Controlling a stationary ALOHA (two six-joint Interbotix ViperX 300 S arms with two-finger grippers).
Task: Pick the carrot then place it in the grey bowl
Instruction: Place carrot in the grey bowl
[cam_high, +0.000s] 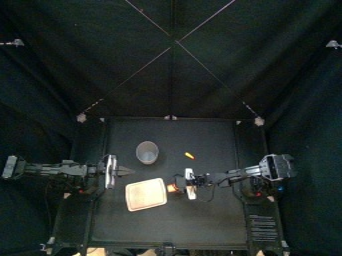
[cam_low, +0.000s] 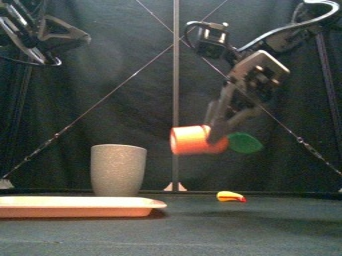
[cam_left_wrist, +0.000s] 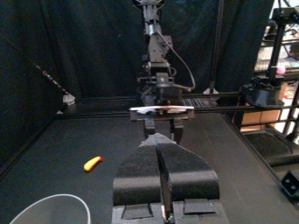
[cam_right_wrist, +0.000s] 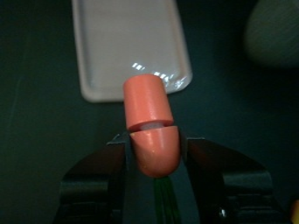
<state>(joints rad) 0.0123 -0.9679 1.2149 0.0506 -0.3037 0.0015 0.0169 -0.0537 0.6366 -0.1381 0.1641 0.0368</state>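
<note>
Front view | right gripper (cam_low: 225, 126) clamps carrot (cam_low: 198, 139) — aloft, outside grey bowl (cam_low: 118, 168) | left gripper (cam_left_wrist: 163, 138) closed

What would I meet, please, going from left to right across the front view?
Grey cup → carrot, held in the air by the right gripper. The pink tray and the small yellow-and-red toy overlap these, so I leave them out.

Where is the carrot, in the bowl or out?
Out: the carrot is held in the right gripper's jaws, in the air, apart from the bowl.
</note>
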